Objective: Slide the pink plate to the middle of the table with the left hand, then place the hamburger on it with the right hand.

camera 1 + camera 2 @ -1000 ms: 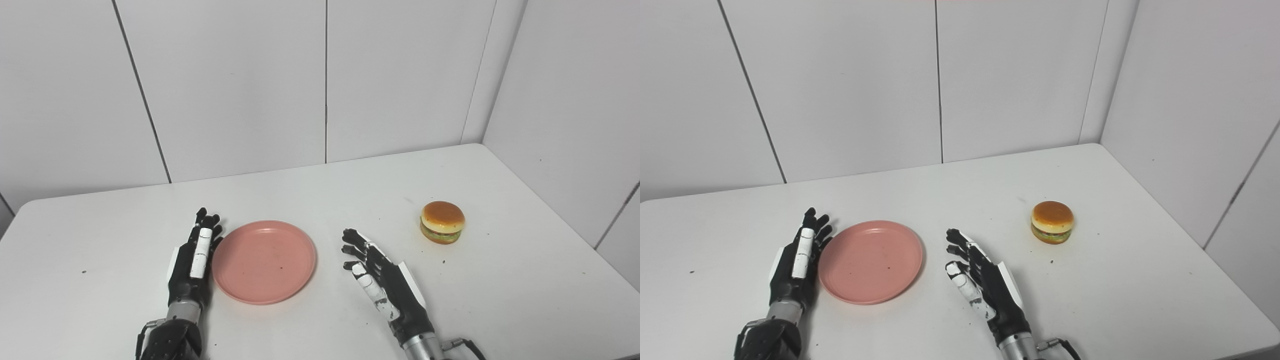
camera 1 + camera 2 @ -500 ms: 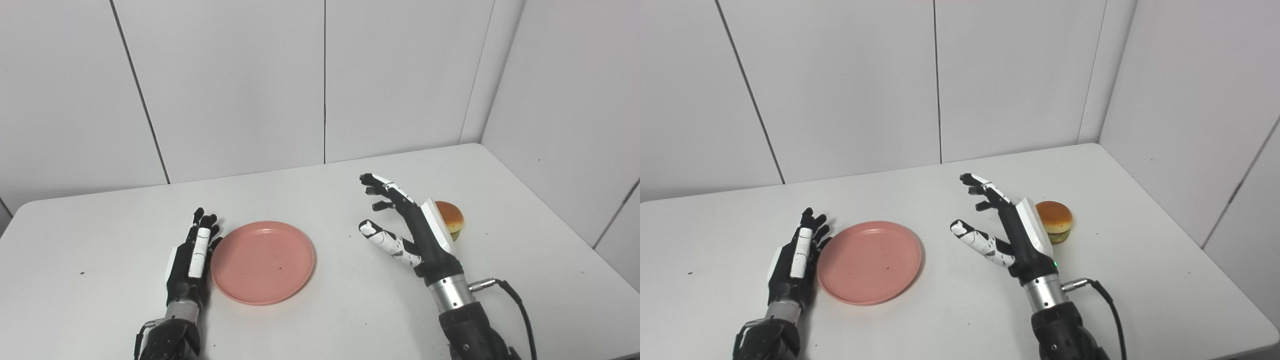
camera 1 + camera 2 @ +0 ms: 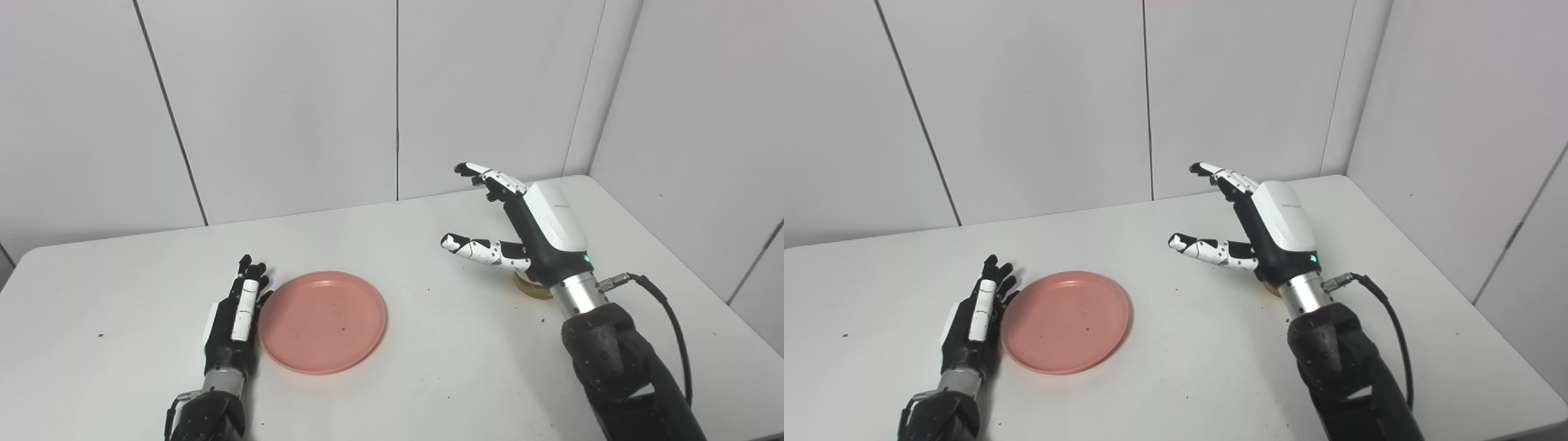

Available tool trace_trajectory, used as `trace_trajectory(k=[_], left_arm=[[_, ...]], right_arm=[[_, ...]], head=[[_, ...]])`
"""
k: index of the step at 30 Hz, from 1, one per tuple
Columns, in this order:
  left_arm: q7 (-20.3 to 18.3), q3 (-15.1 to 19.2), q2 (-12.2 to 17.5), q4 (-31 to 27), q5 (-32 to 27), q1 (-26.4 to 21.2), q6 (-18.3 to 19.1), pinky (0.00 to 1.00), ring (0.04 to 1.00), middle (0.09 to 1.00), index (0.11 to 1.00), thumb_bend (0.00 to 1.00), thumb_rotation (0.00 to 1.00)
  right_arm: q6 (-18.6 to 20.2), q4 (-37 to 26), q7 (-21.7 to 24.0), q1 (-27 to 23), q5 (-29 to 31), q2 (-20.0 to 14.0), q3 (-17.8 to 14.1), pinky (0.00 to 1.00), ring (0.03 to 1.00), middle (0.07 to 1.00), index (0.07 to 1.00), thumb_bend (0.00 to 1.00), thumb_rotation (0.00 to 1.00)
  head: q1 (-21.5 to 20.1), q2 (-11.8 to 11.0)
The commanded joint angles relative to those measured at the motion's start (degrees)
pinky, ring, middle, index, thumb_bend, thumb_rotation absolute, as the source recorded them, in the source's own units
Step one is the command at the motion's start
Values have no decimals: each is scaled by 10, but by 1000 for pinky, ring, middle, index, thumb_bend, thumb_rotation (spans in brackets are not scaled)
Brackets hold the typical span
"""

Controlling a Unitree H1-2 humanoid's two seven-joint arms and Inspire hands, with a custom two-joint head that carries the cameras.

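Observation:
The pink plate (image 3: 323, 321) lies flat on the white table (image 3: 429, 367), left of centre. My left hand (image 3: 236, 315) rests open on the table, its fingers along the plate's left rim. My right hand (image 3: 531, 229) hangs open in the air above the hamburger (image 3: 530, 289), fingers and thumb spread and pointing left. The hand and wrist hide nearly all of the hamburger; only a sliver of its bottom shows under the wrist, also in the right eye view as a small edge of the hamburger (image 3: 1270, 288).
White wall panels (image 3: 392, 98) stand behind the table and along its right side. A black cable (image 3: 667, 324) loops from my right wrist. Small dark specks dot the tabletop.
My right hand has risen from the table near the plate and swung right, now covering the hamburger from above. The left hand and plate have stayed put.

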Motion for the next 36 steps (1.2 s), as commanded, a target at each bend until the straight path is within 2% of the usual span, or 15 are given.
trace_trajectory(k=[1,4,9,12,20,25,36], left_arm=[[-4,-2,5,9,3,-11,19,959,956,954,996,844,864],[-3,-1,3,10,2,-11,19,950,952,951,996,838,857],[-3,-4,1,9,6,-10,18,964,952,956,1000,849,862],[0,-6,0,7,10,-10,20,962,951,954,1000,854,872],[0,-4,1,8,11,-11,15,915,940,953,1000,840,871],[0,-5,2,8,12,-10,18,910,941,956,1000,855,876],[-3,-6,1,3,11,-8,22,955,944,951,1000,859,875]], right_arm=[[9,2,-4,-27,-19,-14,-3,665,778,808,784,871,954],[10,21,3,-41,-34,-27,-1,657,771,805,783,875,945],[8,51,10,-61,-53,-44,4,704,779,795,775,871,914],[10,77,9,-76,-85,-57,15,708,774,789,776,869,919],[39,135,23,-100,-148,-76,37,798,799,798,773,901,928],[42,181,6,-110,-161,-81,44,862,823,800,767,894,912],[53,251,-14,-117,-161,-90,54,858,843,811,764,868,902]], head=[[0,0],[0,-1],[4,-1],[6,-1],[9,-1],[9,-1],[10,2]])
